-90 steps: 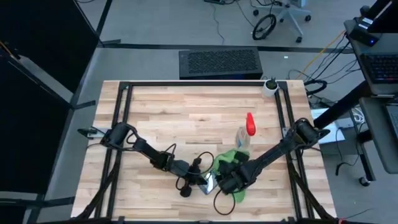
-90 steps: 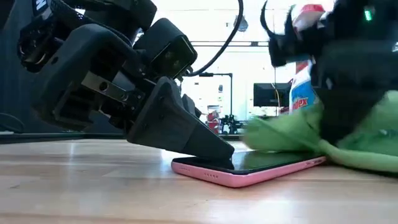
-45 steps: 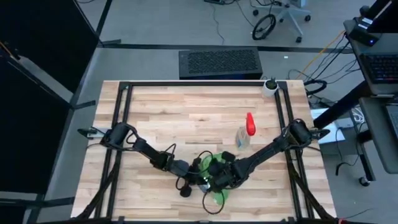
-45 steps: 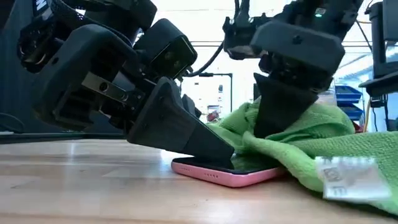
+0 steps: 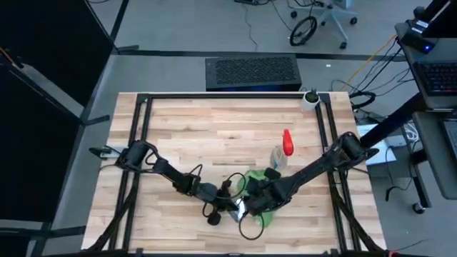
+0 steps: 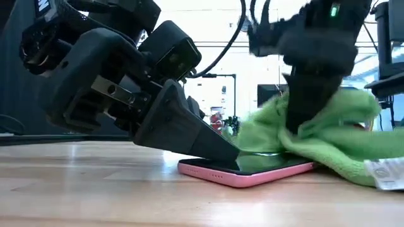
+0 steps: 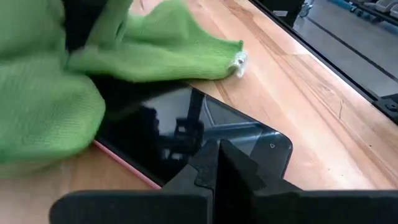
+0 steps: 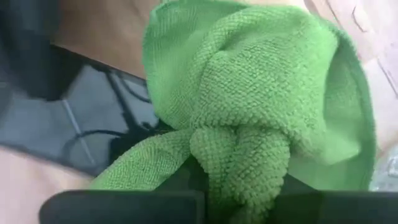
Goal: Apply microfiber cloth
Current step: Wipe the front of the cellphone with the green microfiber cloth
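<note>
A black phone in a pink case (image 6: pixel 246 173) lies flat, screen up, near the table's front edge (image 5: pixel 239 209). My left gripper (image 6: pixel 228 155) comes slanting down from the left, shut, with its tips on the phone's left end. My right gripper (image 6: pixel 304 123) is shut on the bright green microfiber cloth (image 6: pixel 331 142), which is bunched under it over the phone's right end. In the right wrist view the cloth (image 8: pixel 249 106) fills most of the picture beside the dark screen (image 8: pixel 74 124). My left gripper presses its shut fingertips (image 7: pixel 231 167) down on the screen at the phone's left end (image 7: pixel 264 146), slanting in from the table's left; the phone lies flat on the table. My right gripper pinches a gathered bunch of the cloth (image 8: pixel 239 158), several layers, from above. The cloth's underside rests on the screen's right part (image 6: pixel 284 161), and its loose edges trail slack onto the table (image 6: pixel 379 173).
A clear spray bottle with a red nozzle (image 5: pixel 281 151) stands just behind the cloth, to the right. A white cup (image 5: pixel 310 99) sits at the far right corner. Black cables (image 5: pixel 214 210) loop beside the phone. The table's far half is bare wood (image 5: pixel 214 128).
My right gripper has dragged the cloth across the phone's screen toward the table's left, then back toward the right, uncovering most of the screen again. The phone has stayed in place under my left gripper.
</note>
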`<state>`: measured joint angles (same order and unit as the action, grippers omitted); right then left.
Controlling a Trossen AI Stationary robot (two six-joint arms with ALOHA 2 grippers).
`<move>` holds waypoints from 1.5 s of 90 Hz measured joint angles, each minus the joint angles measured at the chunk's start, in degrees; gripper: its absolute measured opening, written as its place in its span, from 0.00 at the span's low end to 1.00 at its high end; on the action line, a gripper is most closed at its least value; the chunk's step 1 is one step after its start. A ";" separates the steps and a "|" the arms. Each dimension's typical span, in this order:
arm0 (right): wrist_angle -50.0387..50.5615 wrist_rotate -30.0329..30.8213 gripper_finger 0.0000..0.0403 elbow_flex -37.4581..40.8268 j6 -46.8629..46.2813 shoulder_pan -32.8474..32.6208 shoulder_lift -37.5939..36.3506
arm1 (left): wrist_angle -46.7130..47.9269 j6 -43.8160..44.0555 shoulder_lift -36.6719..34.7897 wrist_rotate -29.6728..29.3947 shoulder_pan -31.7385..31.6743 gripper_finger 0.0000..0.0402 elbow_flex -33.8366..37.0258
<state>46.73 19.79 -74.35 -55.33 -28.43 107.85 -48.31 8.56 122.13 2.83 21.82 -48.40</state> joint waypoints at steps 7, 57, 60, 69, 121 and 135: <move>1.07 -0.05 0.06 0.00 -1.44 -1.06 -1.31 | 0.30 0.00 -0.54 0.11 0.02 0.00 0.03; 4.96 2.42 0.07 -0.13 -17.11 -10.56 -2.69 | 12.29 -0.41 -9.80 -0.10 -0.54 0.00 0.11; 4.97 2.41 0.09 -0.13 -18.28 -11.22 -2.46 | 14.38 -0.51 -10.60 -0.21 -0.62 0.00 0.11; 6.20 2.83 0.16 -0.17 -22.53 -13.31 -2.36 | 19.43 -1.95 -12.12 -0.58 -1.04 0.00 0.11; 24.30 -7.46 0.61 -0.20 -50.43 -21.33 -3.08 | 25.45 -2.86 -13.22 -1.57 -5.07 0.00 0.07; 18.68 -6.39 0.68 -0.21 -47.93 -21.31 -3.10 | 25.35 -2.86 -13.22 -1.57 -5.07 0.00 0.07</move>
<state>65.41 13.40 -74.55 -103.26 -49.74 104.75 -22.97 5.69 108.90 1.26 16.75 -48.34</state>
